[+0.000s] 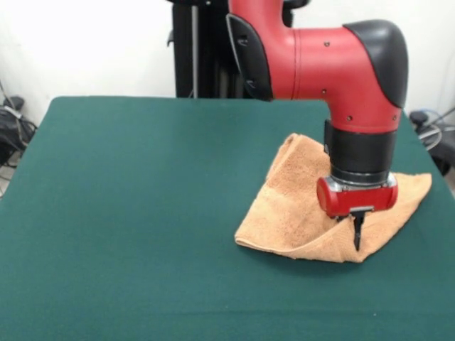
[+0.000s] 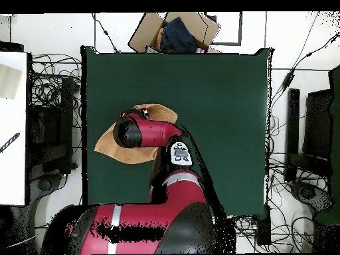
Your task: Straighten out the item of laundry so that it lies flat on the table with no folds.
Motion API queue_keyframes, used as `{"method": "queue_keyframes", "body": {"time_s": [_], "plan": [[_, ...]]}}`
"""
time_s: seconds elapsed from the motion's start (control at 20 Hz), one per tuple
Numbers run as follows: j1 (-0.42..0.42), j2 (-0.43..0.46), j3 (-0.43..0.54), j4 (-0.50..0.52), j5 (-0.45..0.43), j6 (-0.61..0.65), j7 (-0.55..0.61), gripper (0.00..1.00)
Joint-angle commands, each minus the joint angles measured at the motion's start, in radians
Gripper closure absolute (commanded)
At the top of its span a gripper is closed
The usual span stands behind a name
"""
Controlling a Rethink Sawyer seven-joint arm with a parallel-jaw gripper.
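Note:
The item of laundry (image 1: 298, 206), a peach-orange terry towel, lies folded over on the right half of the dark green table (image 1: 142, 213). One layer is doubled up, and a fold ridge rises toward the gripper. My gripper (image 1: 357, 233) points down at a slant at the towel's near right edge. Its dark fingers are pressed together into one narrow tip, pinching the fold. In the overhead view the arm's head covers the gripper and the towel's middle. Much of the towel still shows on the table (image 2: 219, 99).
The red and black arm (image 1: 320, 64) reaches over the table's far right part. Beyond the table's edge in the overhead view stand a cardboard box (image 2: 176, 33) holding dark cloth and a white surface (image 2: 13, 126), amid many floor cables.

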Motion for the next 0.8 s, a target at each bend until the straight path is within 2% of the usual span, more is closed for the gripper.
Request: {"method": "queue_keyframes", "body": {"time_s": [0.05, 0.8], "plan": [[0.038, 0.039, -0.045, -0.075, 0.080, 0.090, 0.207, 1.00], [0.116, 0.083, -0.128, -0.146, 0.168, 0.126, 0.235, 1.00]]}}
